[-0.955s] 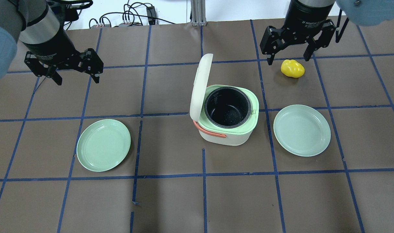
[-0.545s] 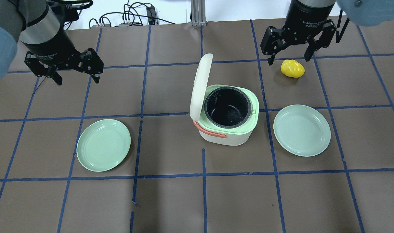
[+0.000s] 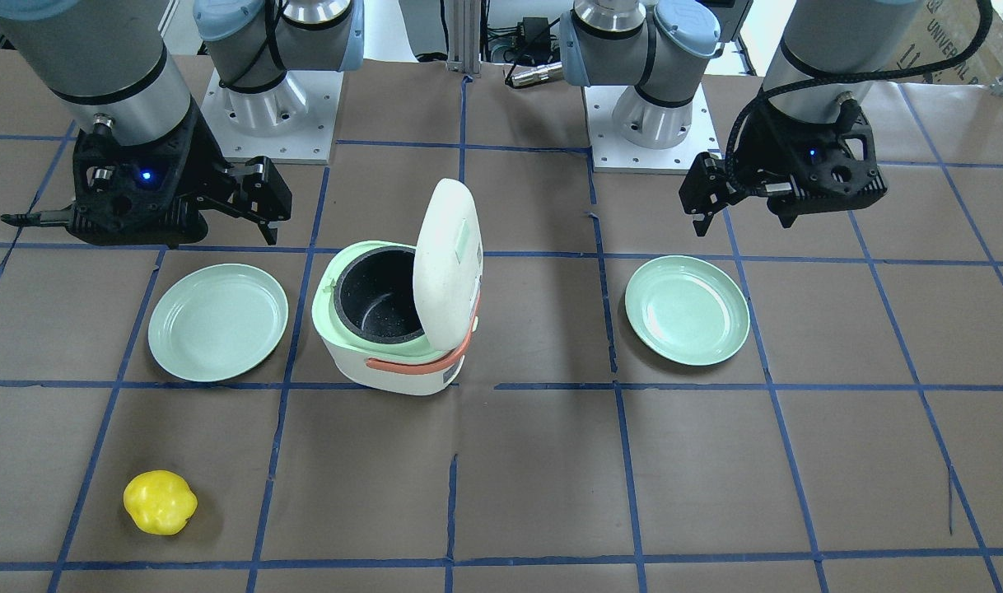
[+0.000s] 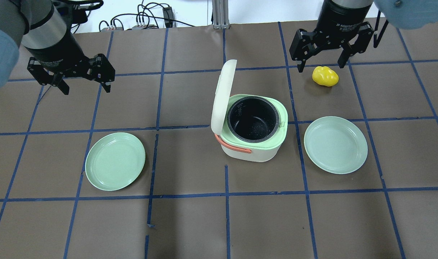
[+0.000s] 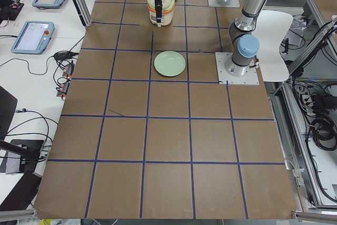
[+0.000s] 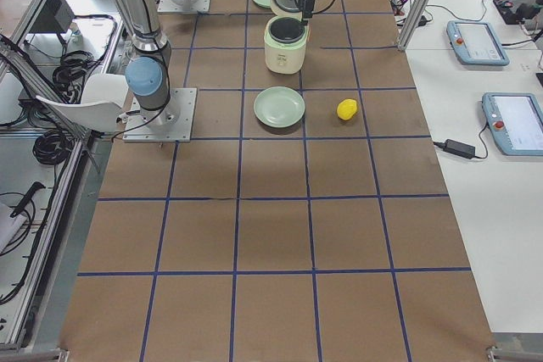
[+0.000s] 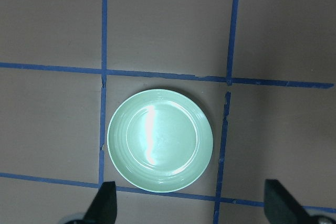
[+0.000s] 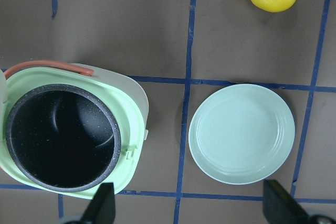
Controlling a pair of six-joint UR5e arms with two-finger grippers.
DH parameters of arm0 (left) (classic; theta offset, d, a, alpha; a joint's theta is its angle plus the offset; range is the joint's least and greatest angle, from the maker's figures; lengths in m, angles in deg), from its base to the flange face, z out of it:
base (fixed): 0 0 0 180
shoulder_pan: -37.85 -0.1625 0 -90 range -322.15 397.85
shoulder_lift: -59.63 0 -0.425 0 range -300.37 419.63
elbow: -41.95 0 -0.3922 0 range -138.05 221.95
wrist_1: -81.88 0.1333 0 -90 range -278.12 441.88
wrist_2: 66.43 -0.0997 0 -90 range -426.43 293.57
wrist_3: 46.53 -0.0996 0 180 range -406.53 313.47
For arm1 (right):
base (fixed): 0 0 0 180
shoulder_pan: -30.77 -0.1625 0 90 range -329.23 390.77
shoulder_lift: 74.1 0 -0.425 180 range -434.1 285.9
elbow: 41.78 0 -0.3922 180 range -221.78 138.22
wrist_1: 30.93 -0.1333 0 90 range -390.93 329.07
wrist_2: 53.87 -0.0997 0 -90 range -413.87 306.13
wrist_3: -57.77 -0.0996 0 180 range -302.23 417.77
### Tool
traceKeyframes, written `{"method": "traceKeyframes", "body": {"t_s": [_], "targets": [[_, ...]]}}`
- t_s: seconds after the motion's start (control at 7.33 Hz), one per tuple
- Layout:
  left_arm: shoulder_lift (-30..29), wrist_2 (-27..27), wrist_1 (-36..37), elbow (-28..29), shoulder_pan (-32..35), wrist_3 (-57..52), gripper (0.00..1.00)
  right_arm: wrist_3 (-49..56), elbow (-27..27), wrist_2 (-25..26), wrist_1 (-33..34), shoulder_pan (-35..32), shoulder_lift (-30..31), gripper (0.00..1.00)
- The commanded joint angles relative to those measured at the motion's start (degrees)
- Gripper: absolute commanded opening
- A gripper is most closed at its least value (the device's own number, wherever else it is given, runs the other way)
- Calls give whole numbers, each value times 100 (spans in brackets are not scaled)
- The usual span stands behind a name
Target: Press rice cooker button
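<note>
One cooker (image 4: pixel 248 153), midway between table's left and right edges, lid (image 4: pixel 222 97) raised. Rigid shell, likely light and prone to sliding; best pressed straight down on rim button (image 4: pixel 282 124), not gripped. Left gripper (image 4: pixel 86 86), right gripper (image 4: pixel 320 65): jaws apart, empty, well clear of cooker.

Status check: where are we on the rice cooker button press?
Done, it seems: the rice cooker has its lid upright and open, the inner pot bare, which suggests the button was pressed; no view shows the button itself clearly. In hand: nothing; the left tool and right tool are open, apart from the cooker. Left: probably only confirming.
</note>
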Motion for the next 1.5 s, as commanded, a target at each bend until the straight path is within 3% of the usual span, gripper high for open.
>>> {"method": "traceKeyframes", "body": {"t_s": [0.0,1.36], "targets": [[0,0,0,-2,-3,0,100,-10,-9,-9,0,-8,9,99],[0,0,0,-2,-3,0,100,-54,-9,-9,106,-25,0,99]]}}
